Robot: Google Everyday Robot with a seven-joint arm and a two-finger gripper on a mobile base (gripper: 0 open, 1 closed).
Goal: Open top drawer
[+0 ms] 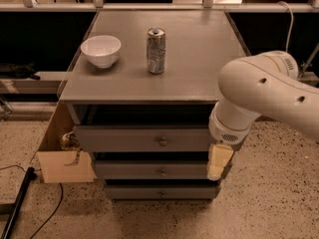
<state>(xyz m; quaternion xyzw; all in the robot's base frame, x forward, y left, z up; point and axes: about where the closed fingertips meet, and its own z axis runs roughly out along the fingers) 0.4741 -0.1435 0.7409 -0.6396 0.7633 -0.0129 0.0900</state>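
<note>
One camera, one look. The top drawer [129, 138] sits just under the table [199, 63] and looks closed. Its small round knob [163, 142] is the only place to take hold. It's stiff wood, probably some weight in the slide, and that metal knob looks slippery, so I'd say a firm, straight pull. The claw [219, 162] hangs at the right edge of the drawers, beside the middle one. Apart or together, I cannot tell. Count: three drawers, three knobs, one bowl [101, 50], one can [156, 50].
</note>
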